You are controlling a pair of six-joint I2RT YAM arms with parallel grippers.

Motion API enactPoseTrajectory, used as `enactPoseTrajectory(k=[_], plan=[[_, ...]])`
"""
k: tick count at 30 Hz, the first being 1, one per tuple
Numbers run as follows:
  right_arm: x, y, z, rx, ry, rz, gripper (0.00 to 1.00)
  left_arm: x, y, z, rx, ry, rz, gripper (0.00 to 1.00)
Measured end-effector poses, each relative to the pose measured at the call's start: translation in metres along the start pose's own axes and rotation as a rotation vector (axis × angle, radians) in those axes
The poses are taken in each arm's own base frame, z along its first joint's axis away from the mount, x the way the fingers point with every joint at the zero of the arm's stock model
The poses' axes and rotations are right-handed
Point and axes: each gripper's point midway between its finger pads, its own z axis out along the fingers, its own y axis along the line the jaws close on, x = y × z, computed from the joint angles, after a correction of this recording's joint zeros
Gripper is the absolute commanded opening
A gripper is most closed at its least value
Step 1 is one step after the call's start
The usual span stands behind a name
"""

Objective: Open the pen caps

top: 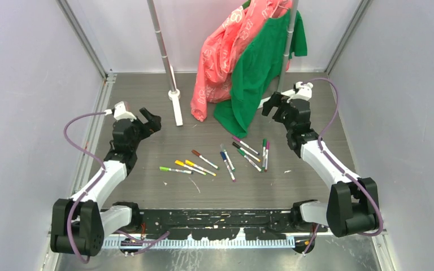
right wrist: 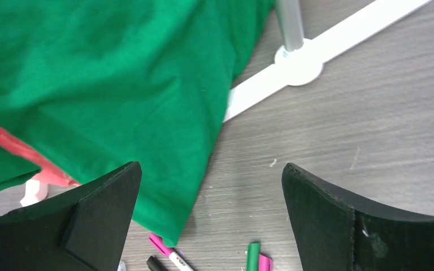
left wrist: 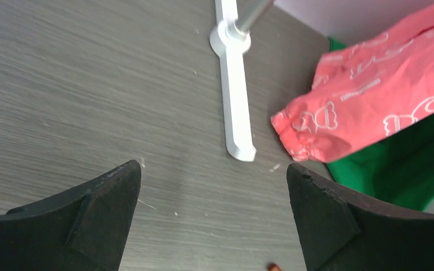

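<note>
Several capped pens [top: 226,161] with white barrels and coloured caps lie scattered mid-table, from a green-capped one [top: 175,170] on the left to a magenta-capped one [top: 267,155] on the right. My left gripper [top: 151,122] is open and empty, above the table left of the pens. My right gripper [top: 275,104] is open and empty, behind the pens near the green cloth. The right wrist view shows a magenta cap [right wrist: 160,244], a black cap [right wrist: 155,263] and a green cap [right wrist: 252,256] below the open jaws. A brown pen tip [left wrist: 273,266] shows in the left wrist view.
A pink garment [top: 226,51] and a green garment [top: 257,70] hang from a rack, reaching the table behind the pens. The rack's grey poles [top: 161,42] stand on white feet [top: 176,107]. Grey walls enclose the table on three sides.
</note>
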Motion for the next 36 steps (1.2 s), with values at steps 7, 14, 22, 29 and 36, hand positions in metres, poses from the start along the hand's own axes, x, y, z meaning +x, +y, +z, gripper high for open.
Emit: enactPoseTrajectory(k=[7,14,22,29,36], plan=[[-0.002,-0.020,-0.004,0.144,0.036,0.114,0.92,0.009,-0.026,0.000,0.057,0.142,-0.061,1.00],[-0.014,-0.034,-0.011,0.267,0.144,0.176,0.87,0.008,-0.077,-0.032,0.108,0.259,-0.006,1.00],[0.005,-0.041,-0.039,0.428,0.322,0.119,0.80,0.019,-0.131,-0.082,0.119,0.382,0.102,0.99],[0.080,-0.052,-0.072,0.512,0.554,0.014,0.77,0.049,-0.100,-0.099,-0.011,0.494,0.125,0.99],[0.120,-0.034,-0.088,0.523,0.689,-0.116,0.75,0.054,-0.090,-0.113,-0.043,0.531,0.101,0.94]])
